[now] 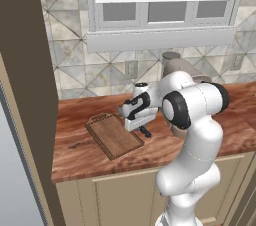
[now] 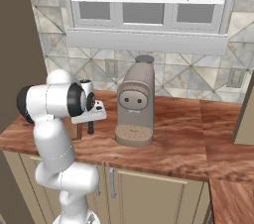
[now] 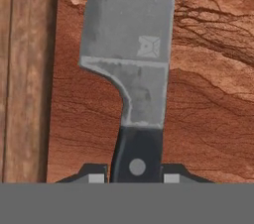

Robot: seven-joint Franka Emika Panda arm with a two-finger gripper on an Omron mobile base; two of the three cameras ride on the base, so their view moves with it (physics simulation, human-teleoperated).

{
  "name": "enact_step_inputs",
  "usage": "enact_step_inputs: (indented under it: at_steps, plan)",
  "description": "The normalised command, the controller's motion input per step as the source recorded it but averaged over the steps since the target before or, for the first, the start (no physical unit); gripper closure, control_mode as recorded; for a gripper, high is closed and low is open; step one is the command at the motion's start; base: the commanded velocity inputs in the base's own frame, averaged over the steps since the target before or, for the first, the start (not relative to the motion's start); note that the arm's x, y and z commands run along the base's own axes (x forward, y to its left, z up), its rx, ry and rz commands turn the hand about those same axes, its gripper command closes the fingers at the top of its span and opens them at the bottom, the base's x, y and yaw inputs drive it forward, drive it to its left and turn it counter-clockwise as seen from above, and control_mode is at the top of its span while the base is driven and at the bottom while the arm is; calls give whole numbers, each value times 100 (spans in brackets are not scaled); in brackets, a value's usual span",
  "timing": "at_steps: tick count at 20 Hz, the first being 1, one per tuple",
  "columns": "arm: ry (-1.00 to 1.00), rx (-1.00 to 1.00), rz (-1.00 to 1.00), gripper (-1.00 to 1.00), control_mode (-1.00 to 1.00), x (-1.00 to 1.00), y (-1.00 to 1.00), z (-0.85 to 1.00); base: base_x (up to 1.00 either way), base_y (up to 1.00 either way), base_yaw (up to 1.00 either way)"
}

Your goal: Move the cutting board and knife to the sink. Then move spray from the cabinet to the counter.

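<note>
The knife [image 3: 129,29] lies flat on the counter [image 3: 208,94], silver-grey blade pointing away from the hand and black handle toward it. My gripper [image 3: 134,174] is down over the handle, one fingertip [image 3: 171,176] pressed against each side of it. The dark-brown cutting board [image 1: 114,135] lies just left of the knife, ridged end toward the wall, and its edge [image 3: 20,69] runs alongside the blade. From the left base the gripper [image 1: 144,131] stands low at the board's right edge. Sink and spray are out of view.
A grey-brown coffee machine [image 2: 135,104] stands on the counter right of the hand, close to the arm's elbow. A tall dark panel [image 1: 25,95] bounds the counter on the left. The tiled wall and window sill [image 1: 160,40] lie behind.
</note>
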Motion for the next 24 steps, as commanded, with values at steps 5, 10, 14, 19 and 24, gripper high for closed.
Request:
enact_step_inputs:
  at_steps: [5, 10, 14, 19, 24]
  plan:
    - [2, 0, 0, 100, -100, 0, 2, 0, 0, 0, 0]
    - [-11, 0, 0, 100, -100, -14, 0, 40, 0, 0, 0]
    - [-3, 0, 1, 100, -100, -20, 5, 98, 0, 0, 0]
    - [11, 0, 0, 100, -100, -21, -1, 100, 0, 0, 0]
    - [7, 1, 0, 100, -100, -66, -6, 100, 0, 0, 0]
